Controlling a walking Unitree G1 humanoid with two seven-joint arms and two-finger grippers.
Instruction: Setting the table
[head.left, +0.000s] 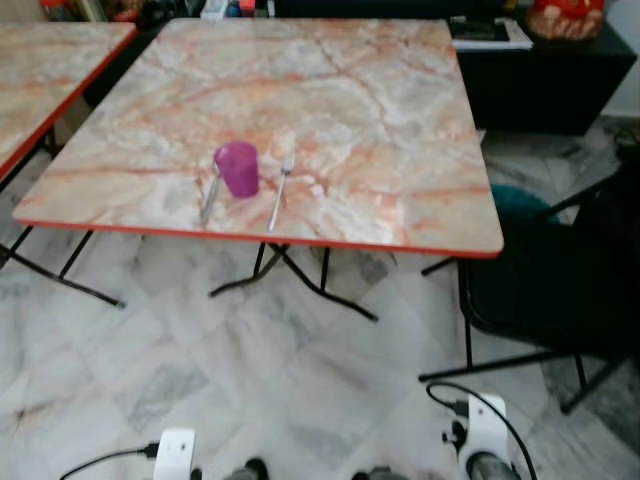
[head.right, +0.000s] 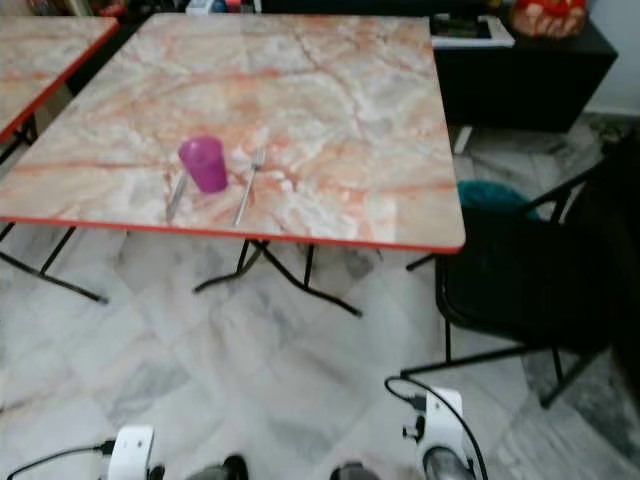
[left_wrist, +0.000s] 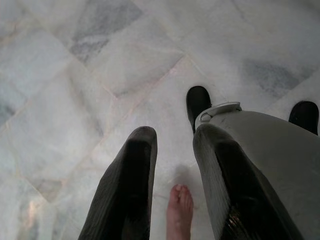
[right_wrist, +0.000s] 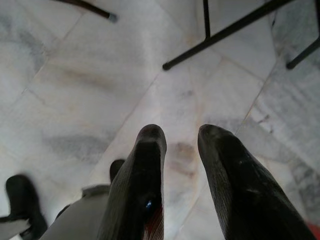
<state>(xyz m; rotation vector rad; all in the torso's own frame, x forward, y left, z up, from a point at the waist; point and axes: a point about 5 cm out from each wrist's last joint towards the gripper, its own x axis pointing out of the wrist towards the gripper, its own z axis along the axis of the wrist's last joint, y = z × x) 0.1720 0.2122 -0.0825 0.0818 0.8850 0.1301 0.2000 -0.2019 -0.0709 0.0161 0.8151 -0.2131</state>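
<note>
- So there's a marble-look table (head.left: 380, 120) with an orange-red edge, and a purple cup (head.left: 238, 168) stands upright near its front edge, a bit toward the robot's left.
- A fork (head.left: 281, 192) lies just to the right of the cup, tines pointing away from the robot, handle toward the table's front edge.
- On the cup's other side there's a second piece of silverware (head.left: 210, 192), lying about parallel to the fork. Too blurry to say if it's a spoon or a knife, and I can't tell if it touches the cup.
- A black chair (head.left: 560, 270) sits off the table's right front corner, on the pale marble floor (head.left: 250, 380), with something teal (head.left: 515, 200) just behind it.
- A second table (head.left: 40, 70) with the same top is off to the left, and a dark cabinet (head.left: 540, 85) stands behind the main table on the right.
- Both arms hang low, well apart from the table. The left gripper (left_wrist: 172, 150) points down at the floor tiles, fingers apart with a clear gap, nothing between them.
- A person's bare foot (left_wrist: 179, 210) shows on the floor in the left wrist view, seen in the gap between the fingers, plus the robot's own grey leg (left_wrist: 265, 150) and black feet.
- The right gripper (right_wrist: 180, 145) is the same deal: fingers spread, empty, aimed at the floor near the black chair legs (right_wrist: 225, 32).
</note>
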